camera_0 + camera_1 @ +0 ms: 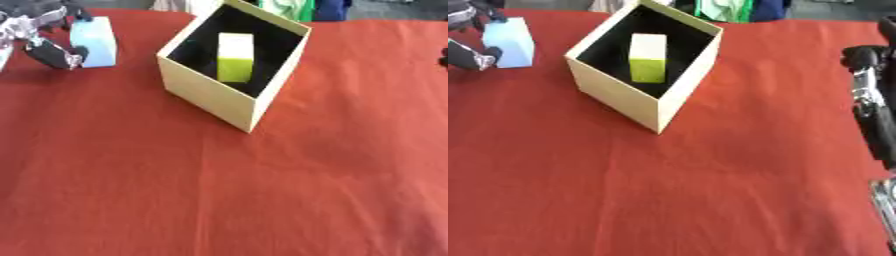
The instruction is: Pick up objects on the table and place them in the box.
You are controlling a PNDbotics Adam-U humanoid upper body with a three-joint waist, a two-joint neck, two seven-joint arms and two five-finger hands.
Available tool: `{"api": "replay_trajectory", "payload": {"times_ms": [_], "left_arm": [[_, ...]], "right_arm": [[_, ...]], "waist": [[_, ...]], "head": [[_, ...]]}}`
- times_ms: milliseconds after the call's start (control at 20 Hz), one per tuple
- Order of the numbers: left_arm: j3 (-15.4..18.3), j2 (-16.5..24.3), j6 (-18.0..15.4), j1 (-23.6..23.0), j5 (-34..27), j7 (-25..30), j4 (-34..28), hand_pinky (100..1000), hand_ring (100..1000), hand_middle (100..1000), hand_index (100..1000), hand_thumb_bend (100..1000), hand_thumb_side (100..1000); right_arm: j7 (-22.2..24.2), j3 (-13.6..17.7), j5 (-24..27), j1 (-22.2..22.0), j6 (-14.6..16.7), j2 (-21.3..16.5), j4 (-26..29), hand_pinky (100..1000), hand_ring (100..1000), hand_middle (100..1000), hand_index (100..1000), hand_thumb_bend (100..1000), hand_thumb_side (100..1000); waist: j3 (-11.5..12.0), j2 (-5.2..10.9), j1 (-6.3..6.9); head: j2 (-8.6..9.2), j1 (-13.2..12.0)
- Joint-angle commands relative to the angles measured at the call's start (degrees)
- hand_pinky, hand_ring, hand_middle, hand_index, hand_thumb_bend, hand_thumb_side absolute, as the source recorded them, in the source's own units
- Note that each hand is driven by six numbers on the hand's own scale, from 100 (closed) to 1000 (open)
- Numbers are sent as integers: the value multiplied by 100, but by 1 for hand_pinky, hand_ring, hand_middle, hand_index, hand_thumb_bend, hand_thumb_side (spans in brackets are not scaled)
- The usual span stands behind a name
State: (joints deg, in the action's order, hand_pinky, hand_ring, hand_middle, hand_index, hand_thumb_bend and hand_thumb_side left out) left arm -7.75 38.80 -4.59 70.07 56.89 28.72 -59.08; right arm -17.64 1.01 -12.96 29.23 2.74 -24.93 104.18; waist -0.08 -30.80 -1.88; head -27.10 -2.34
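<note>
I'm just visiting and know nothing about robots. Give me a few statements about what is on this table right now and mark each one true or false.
1. The yellow-green rectangular block lies inside the cream cardboard box. True.
2. The pale blue rectangular block is already in the box. False: it is on the red tablecloth, to the left of the box.
3. The left robot hand is at the pale blue block, fingers curled round it. True.
4. The box has its lid on. False: it is open at the top, showing a dark inside.
5. The right robot hand holds a block. False: it shows at the right edge with no block in it.
</note>
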Motion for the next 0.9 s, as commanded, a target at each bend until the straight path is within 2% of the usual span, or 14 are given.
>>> {"api": "replay_trajectory", "payload": {"times_ms": [50,500,900], "left_arm": [[-18,89,37,72,98,-174,-42,614,631,463,569,100,110],[-27,56,132,79,-5,-494,-23,599,582,398,501,100,149],[-32,61,166,125,-354,-530,-117,585,556,372,479,100,197]], "right_arm": [[-15,40,31,57,-1,-71,63,797,745,694,1000,100,886],[-1,40,24,47,1,-50,63,798,745,693,1000,100,883],[8,41,-15,6,3,4,73,798,746,693,1000,100,874]], "waist": [[-23,163,-4],[-24,195,2],[11,327,14]], "head": [[43,-15],[3,-8],[-129,16]]}}
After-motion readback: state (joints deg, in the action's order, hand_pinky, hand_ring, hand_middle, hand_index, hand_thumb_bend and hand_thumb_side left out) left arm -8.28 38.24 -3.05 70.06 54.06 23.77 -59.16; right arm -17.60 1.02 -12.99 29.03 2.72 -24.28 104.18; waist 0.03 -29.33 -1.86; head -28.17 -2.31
